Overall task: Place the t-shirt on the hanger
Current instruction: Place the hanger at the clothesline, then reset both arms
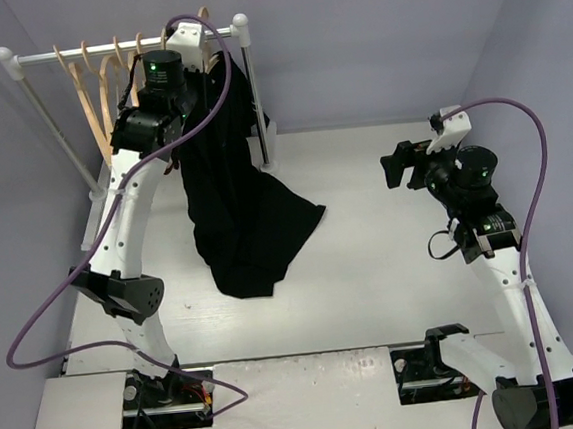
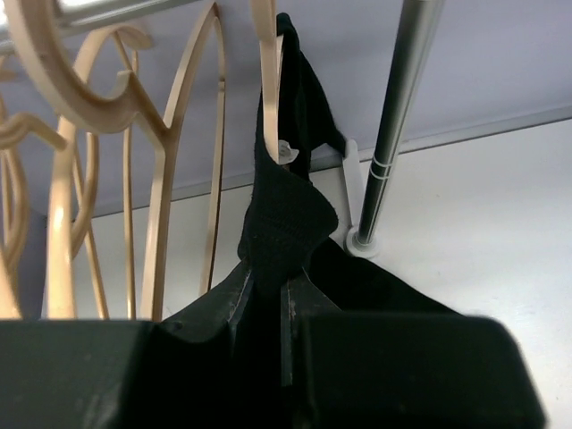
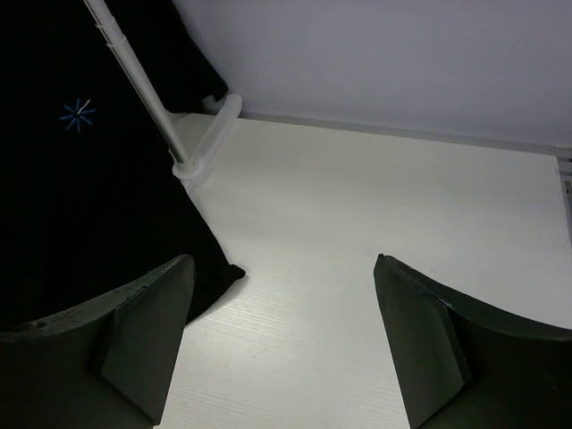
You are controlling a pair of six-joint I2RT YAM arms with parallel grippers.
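left gripper (image 2: 266, 284): clamped on t-shirt (image 1: 230, 199) fabric, just below hanger (image 2: 264, 63)
t-shirt: hangs from hanger at right end of rack (image 1: 47, 56); long axis vertical; hem on table (image 1: 371, 267)
right gripper (image 3: 284, 331): jaws spread, empty; shirt to its left, well apart; left arm nearer

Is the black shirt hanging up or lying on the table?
Hanging: the soft black t-shirt drapes from the pale wooden hanger, its lower end resting on the white table.

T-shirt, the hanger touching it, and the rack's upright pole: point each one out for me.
t-shirt (image 1: 234, 214), top external view, middle of the hanging black fabric.
hanger (image 2: 264, 54), left wrist view, pale wooden arm beside the fabric.
rack pole (image 2: 393, 116), left wrist view, shiny upright shaft.
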